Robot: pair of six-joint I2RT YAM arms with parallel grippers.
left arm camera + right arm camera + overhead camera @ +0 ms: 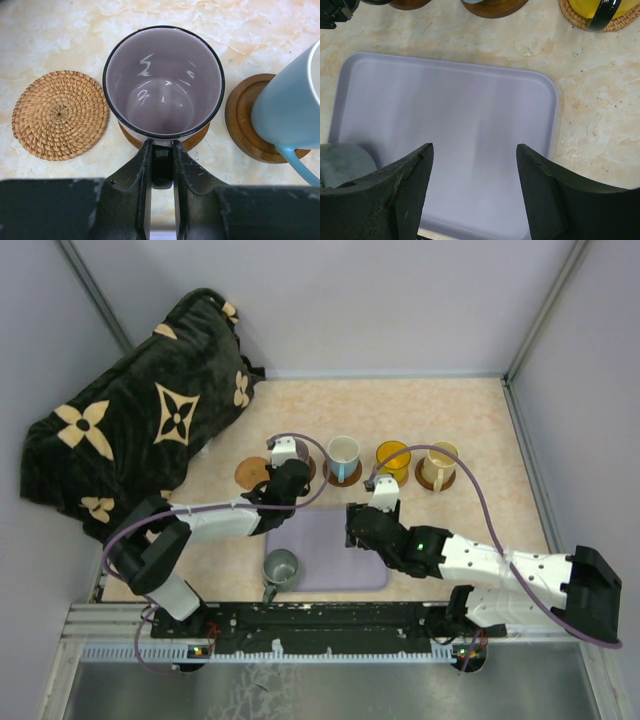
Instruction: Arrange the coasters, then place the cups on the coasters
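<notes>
The smoky purple cup [164, 82] is pinched by its handle in the left claw [161, 155] and stands on a dark coaster [200, 140]. A woven coaster [60, 115] lies bare just beside it. The right claw [474, 150] is held spread above the lavender tray [445, 90], where the grey-green cup [342, 162] sits.

The purple cup [164, 82] is glazed ceramic, glossy inside. The rattan coaster [60, 115] is rough and woven; the wood coaster [239, 120] is smooth and dark. The tray [450, 110] looks like matt, smooth plastic, the table [150, 15] has a marbled stone finish, and the blanket [130, 420] is plush cloth.
</notes>
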